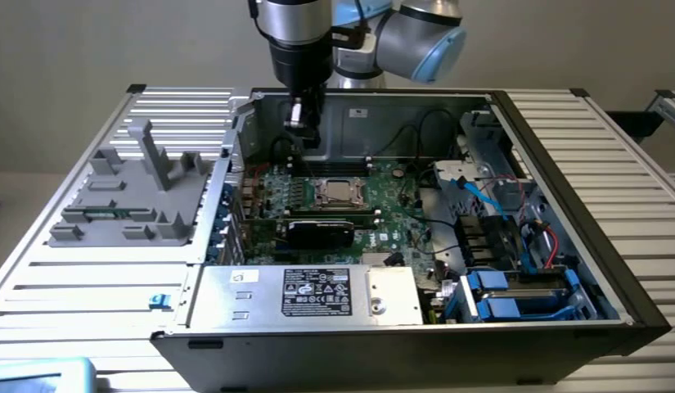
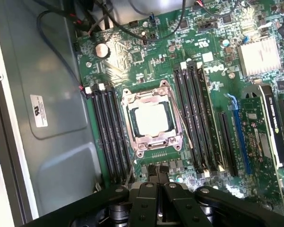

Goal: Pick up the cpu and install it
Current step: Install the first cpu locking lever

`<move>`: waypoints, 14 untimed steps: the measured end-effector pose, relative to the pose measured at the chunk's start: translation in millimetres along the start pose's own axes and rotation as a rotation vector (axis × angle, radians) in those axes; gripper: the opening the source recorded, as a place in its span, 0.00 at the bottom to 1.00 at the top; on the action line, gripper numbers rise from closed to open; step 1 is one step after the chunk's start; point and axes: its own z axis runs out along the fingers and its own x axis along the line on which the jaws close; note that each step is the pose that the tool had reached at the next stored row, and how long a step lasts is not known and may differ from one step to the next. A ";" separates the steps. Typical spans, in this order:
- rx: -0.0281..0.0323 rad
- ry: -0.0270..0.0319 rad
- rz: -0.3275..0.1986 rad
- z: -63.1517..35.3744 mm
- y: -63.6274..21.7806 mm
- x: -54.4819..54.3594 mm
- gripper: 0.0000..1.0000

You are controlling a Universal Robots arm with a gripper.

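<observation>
Exterior view: arm (image 1: 299, 49) hangs vertical, closed gripper (image 1: 307, 144) near seated cpu (image 1: 337, 192).

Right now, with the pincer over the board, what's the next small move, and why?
Probably lift the pincer straight up, clear of the case. The cpu already lies flat inside the socket frame, and the pincer hangs shut and empty above the board near it. Nothing looks left to grasp, though I cannot tell whether the frame is latched.
</observation>
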 end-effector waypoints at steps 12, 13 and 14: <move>-0.0205 -0.0089 0.215 2.0 -0.1 -0.2 0.11; -0.0222 -0.0095 0.232 2.2 -0.1 -0.2 0.11; -0.0240 -0.0101 0.250 2.3 -0.1 -0.2 0.11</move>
